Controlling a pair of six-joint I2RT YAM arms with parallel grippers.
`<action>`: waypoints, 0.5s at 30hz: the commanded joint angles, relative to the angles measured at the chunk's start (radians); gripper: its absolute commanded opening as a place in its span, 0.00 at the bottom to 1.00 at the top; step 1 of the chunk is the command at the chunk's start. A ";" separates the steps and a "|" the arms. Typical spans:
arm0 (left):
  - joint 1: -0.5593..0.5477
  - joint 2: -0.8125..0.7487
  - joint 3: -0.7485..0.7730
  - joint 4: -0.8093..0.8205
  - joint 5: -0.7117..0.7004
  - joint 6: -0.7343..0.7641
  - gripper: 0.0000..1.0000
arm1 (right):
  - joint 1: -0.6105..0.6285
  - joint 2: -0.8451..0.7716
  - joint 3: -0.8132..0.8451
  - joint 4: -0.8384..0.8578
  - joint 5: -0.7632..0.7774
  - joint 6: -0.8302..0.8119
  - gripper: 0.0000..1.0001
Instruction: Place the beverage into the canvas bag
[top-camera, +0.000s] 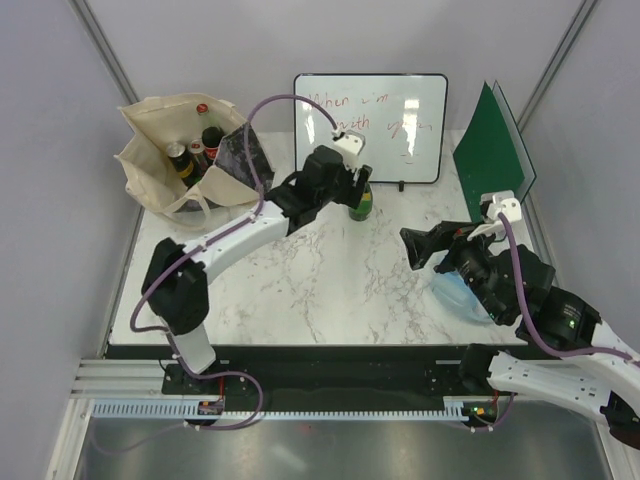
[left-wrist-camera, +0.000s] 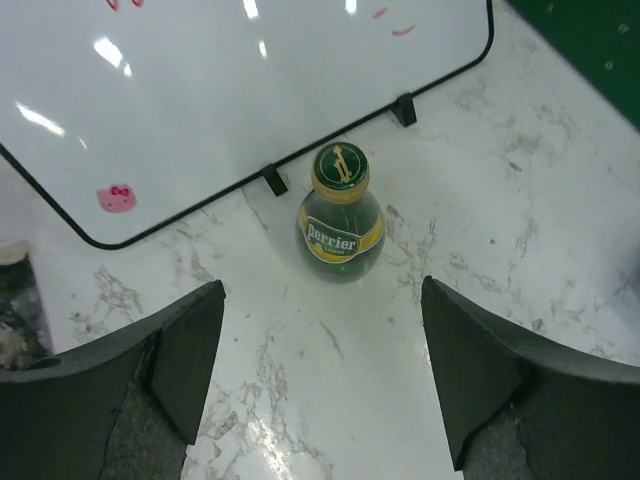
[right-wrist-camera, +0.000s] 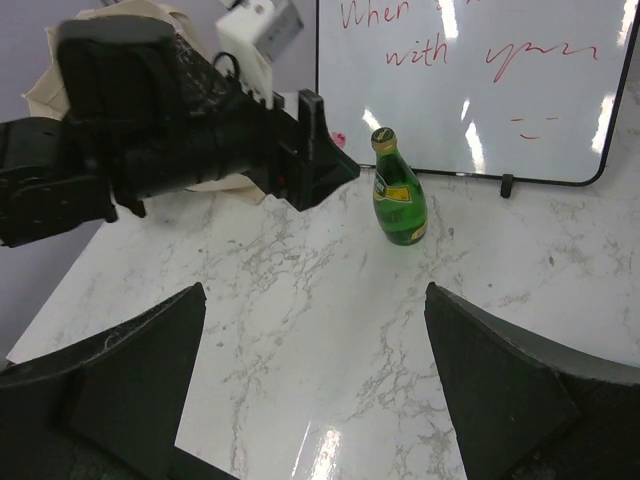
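The beverage, a green Perrier bottle (top-camera: 362, 205) with a yellow label, stands upright on the marble table just in front of the whiteboard; it also shows in the left wrist view (left-wrist-camera: 341, 215) and the right wrist view (right-wrist-camera: 398, 190). My left gripper (top-camera: 352, 186) hovers above and just short of it, open, nothing between its fingers (left-wrist-camera: 322, 300). The beige canvas bag (top-camera: 160, 150) stands open at the back left with several bottles inside. My right gripper (top-camera: 415, 248) is open and empty over the table's right half (right-wrist-camera: 315, 300).
A whiteboard (top-camera: 370, 125) with red writing leans at the back centre, right behind the bottle. A green board (top-camera: 492, 150) stands at the back right. Something blue (top-camera: 455, 295) lies under the right arm. Grey walls enclose the table.
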 joint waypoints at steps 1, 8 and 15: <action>-0.013 0.101 0.042 0.083 -0.029 -0.029 0.84 | -0.005 -0.013 0.036 -0.010 0.005 -0.018 0.98; -0.015 0.220 0.097 0.126 0.000 -0.026 0.80 | -0.003 -0.019 0.027 -0.009 0.022 -0.023 0.98; -0.015 0.323 0.186 0.135 -0.037 0.029 0.72 | -0.005 -0.015 0.026 -0.009 0.038 -0.036 0.98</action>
